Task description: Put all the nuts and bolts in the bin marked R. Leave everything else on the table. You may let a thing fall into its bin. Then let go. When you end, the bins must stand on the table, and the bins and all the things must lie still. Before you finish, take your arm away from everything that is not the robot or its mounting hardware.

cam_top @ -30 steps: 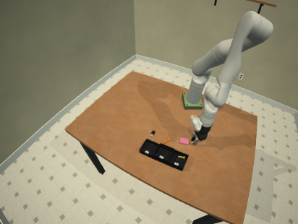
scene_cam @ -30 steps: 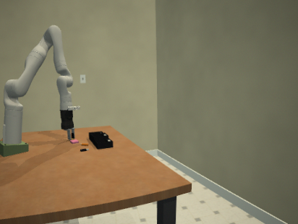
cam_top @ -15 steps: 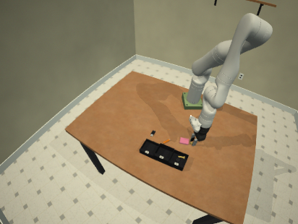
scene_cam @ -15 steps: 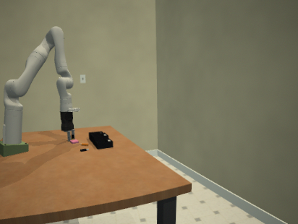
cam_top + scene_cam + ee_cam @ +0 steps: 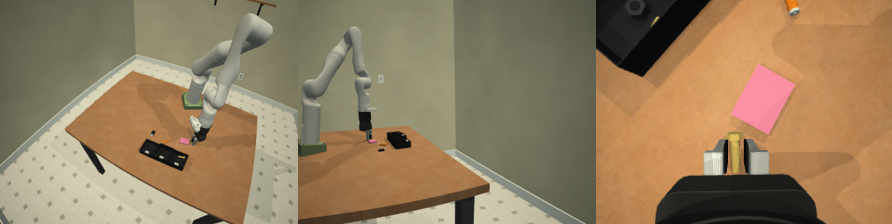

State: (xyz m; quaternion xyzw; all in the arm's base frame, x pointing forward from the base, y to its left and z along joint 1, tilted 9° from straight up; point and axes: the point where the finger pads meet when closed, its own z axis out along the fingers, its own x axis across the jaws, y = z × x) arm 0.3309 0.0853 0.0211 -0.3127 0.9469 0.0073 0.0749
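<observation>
Your robot's arm [image 5: 228, 69] [image 5: 359, 54] is pale grey and smooth, built from rounded tubes and bulging joints with thin, dashed-looking seams. You have a small whitish fitting [image 5: 195, 123] [image 5: 372, 109] near the wrist, then a black, rounded housing [image 5: 202, 133] [image 5: 364, 121] [image 5: 736, 200]. Your end effector [image 5: 194, 141] [image 5: 369, 136] [image 5: 735, 150] has light-grey, blocky fingers with dark inner pads [image 5: 748, 155]. The base block [image 5: 186, 105] [image 5: 312, 149] is green and squared, with small dark dots at its corners.

Tabletop [image 5: 108, 108] [image 5: 406, 177] [image 5: 686, 130]: smooth brown wood look. Bolt [image 5: 735, 152]: brassy metal (slight sheen). Bins [image 5: 163, 154] [image 5: 398, 140] [image 5: 631, 67]: black, plastic-looking.
</observation>
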